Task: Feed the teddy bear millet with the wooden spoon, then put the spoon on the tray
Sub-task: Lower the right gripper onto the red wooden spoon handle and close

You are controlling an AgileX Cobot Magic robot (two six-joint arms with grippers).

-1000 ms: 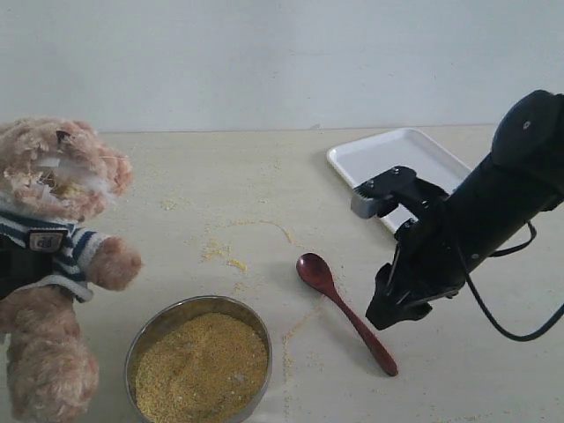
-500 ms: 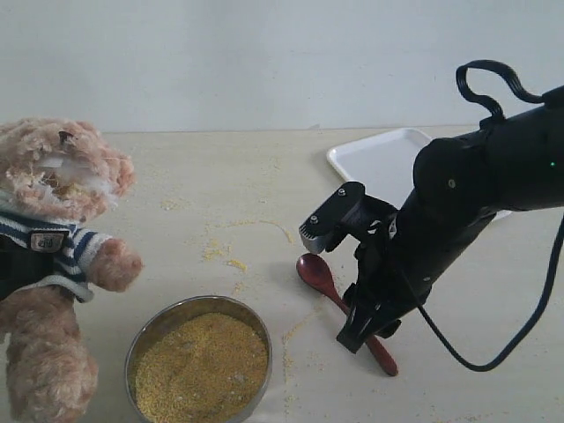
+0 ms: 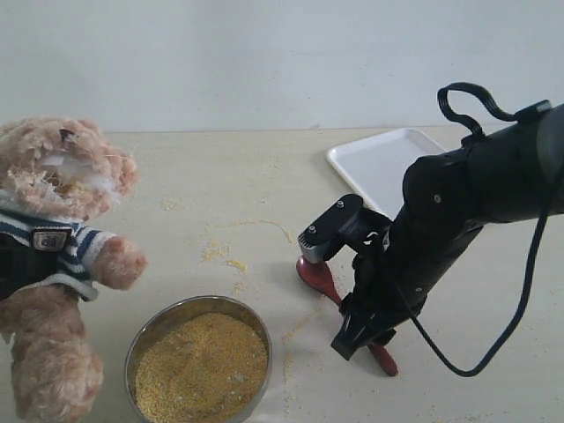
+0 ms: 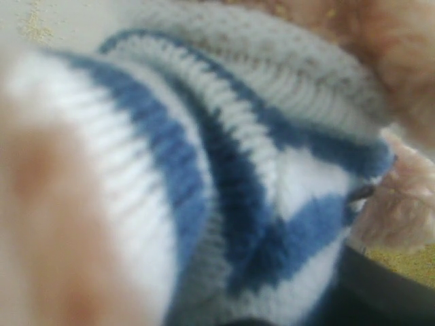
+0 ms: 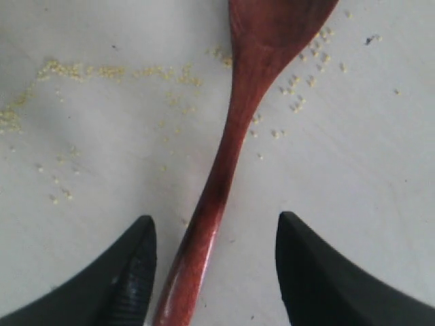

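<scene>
The teddy bear (image 3: 62, 176) is at the left edge of the table (image 3: 220, 176), with the dark left gripper (image 3: 12, 269) at its shirt; its fingers' state I cannot tell. The tray (image 3: 379, 163) lies far right. The steel bowl (image 3: 141, 339) holds the millet (image 3: 201, 366). The right gripper (image 5: 215, 221) has its fingers wide on both sides of the wooden spoon (image 5: 234, 129), not touching it; the spoon lies on the table between bowl and tray

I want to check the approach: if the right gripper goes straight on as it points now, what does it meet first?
Probably the wooden spoon's handle, between the right gripper's open fingers, then the table. Depth is unclear.
</scene>
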